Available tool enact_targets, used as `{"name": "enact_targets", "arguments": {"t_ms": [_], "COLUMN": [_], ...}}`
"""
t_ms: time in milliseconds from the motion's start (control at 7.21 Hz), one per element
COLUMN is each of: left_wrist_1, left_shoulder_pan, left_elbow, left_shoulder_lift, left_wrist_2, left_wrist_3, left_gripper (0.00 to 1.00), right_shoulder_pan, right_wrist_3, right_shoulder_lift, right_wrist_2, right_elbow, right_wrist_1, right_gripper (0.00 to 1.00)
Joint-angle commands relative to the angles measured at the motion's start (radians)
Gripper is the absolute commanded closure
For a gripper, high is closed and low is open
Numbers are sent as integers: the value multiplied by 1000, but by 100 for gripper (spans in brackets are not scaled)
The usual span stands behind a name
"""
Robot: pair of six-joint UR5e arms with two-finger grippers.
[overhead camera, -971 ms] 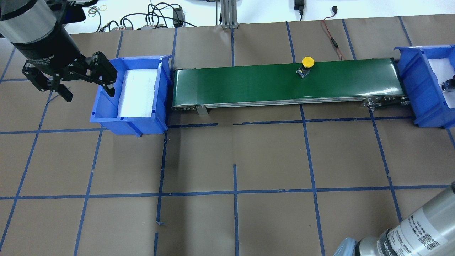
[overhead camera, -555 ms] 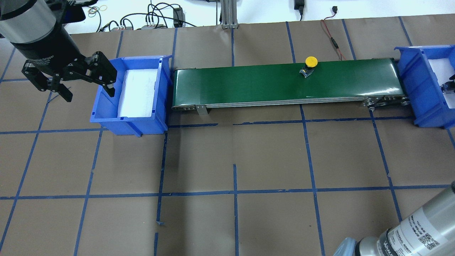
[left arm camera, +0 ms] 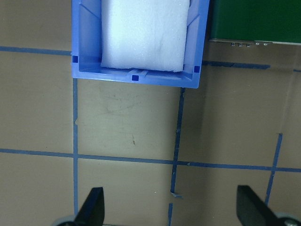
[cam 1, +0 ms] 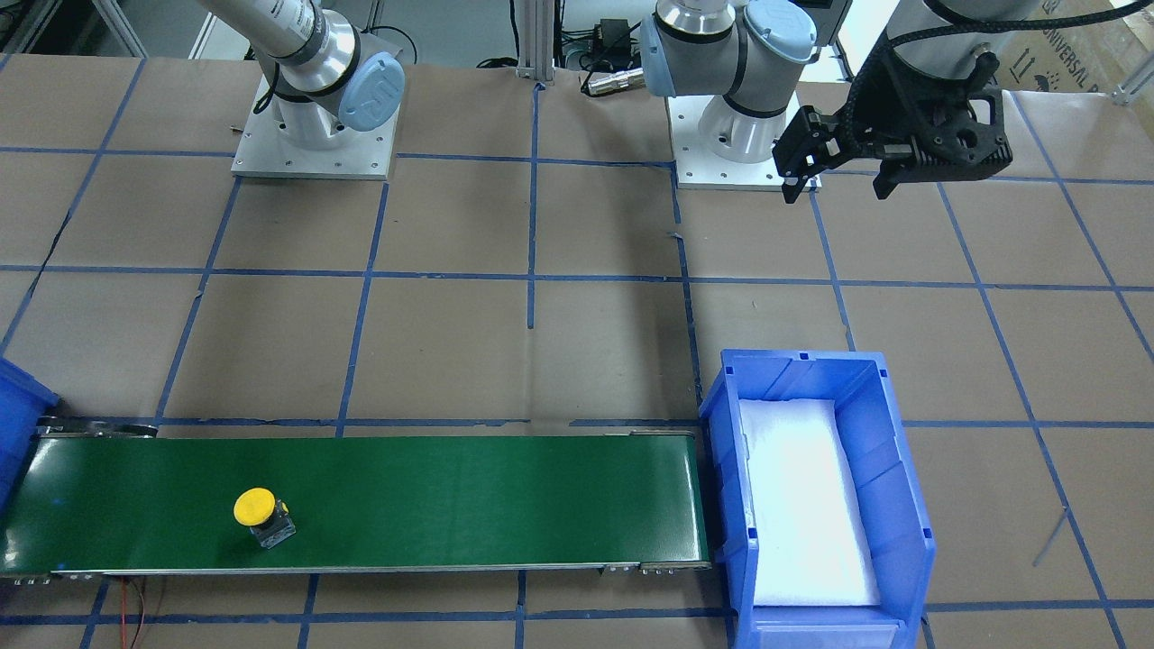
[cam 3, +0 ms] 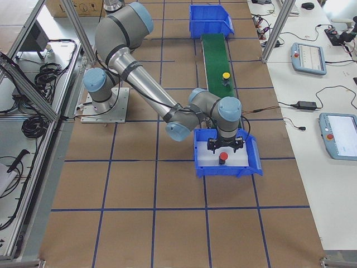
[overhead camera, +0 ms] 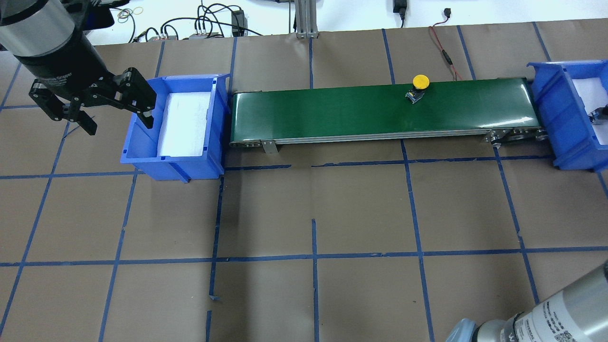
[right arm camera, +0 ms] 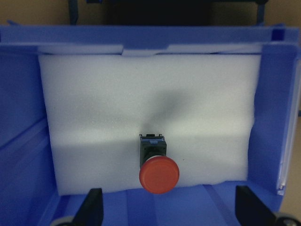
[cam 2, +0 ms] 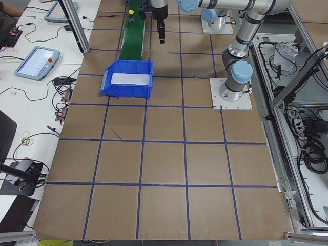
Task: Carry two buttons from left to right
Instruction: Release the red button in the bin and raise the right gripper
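Observation:
The yellow button [overhead camera: 420, 83] stands on the green conveyor belt [overhead camera: 332, 111], right of its middle; it also shows in the front view [cam 1: 255, 509]. The red button [right arm camera: 159, 173] lies on white foam in the right blue bin [right arm camera: 275, 108], as the right side view [cam 3: 223, 156] also shows. My right gripper [right arm camera: 171, 212] is open above that bin, with the red button below and between its fingers, untouched. My left gripper [overhead camera: 118, 122] is open and empty, above the table in front of the left blue bin [overhead camera: 142, 159].
The left bin [cam 1: 892, 487] holds only a white foam pad [left arm camera: 143, 33]. The right bin [overhead camera: 551, 104] sits at the belt's right end. Cables [overhead camera: 209, 23] lie behind the belt. Blue tape lines cross the brown table [overhead camera: 313, 213].
The yellow button has ridden the belt a little to the right. The right arm's elbow has shifted slightly at the lower right. The left gripper has stayed put.

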Motion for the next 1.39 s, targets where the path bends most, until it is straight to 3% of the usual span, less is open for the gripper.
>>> {"name": "enact_targets", "arguments": {"t_ms": [0, 277, 694, 1248], "left_wrist_1": [1, 1, 1, 1], "left_shoulder_pan": [0, 0, 0, -1], "left_elbow": [0, 0, 2, 0], "left_shoulder_lift": [-1, -1, -1, -1], "left_wrist_2": [0, 0, 0, 0], "left_wrist_3": [1, 2, 2, 2], "left_gripper": [0, 0, 0, 0], "right_shoulder_pan": [128, 255, 335, 348], "right_wrist_3": [28, 166, 376, 375], "right_shoulder_lift": [-59, -53, -15, 5], "right_wrist_2": [2, -11, 5, 26], "right_elbow": [0, 19, 61, 114], "right_wrist_1": [22, 22, 22, 18], "right_gripper": [0, 0, 0, 0]}}
